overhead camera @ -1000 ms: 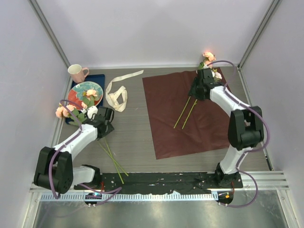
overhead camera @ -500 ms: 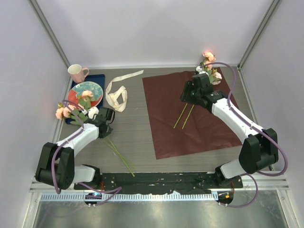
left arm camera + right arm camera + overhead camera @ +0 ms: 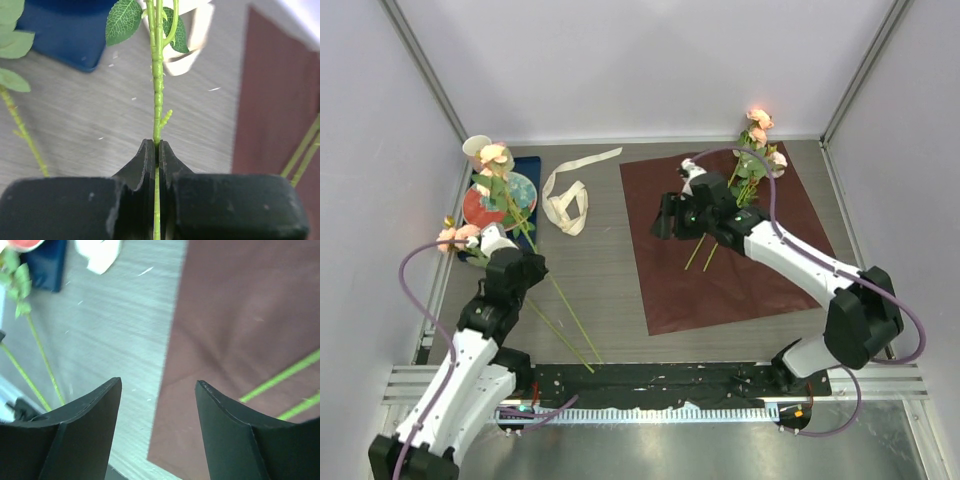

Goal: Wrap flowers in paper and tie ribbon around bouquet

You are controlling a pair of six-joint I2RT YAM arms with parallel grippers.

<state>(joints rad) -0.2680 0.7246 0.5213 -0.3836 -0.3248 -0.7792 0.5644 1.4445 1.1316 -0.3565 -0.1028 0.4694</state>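
Flowers (image 3: 760,135) are lying partly on the red paper (image 3: 740,280), heads at its far right corner. One rose stem (image 3: 158,75) is being clamped tight in the left gripper (image 3: 156,147) near the left edge of the worktop (image 3: 600,270). Right gripper (image 3: 157,390) is hovering over the paper's left edge, fingers spread, grasping nothing. Cream ribbon (image 3: 565,200) is lying looped between the blue tray (image 3: 528,165) and the paper.

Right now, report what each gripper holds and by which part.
The left gripper is shut on a rose stem, pinching the bare stem below its leaves. The right gripper is open over the red paper, holding nothing.
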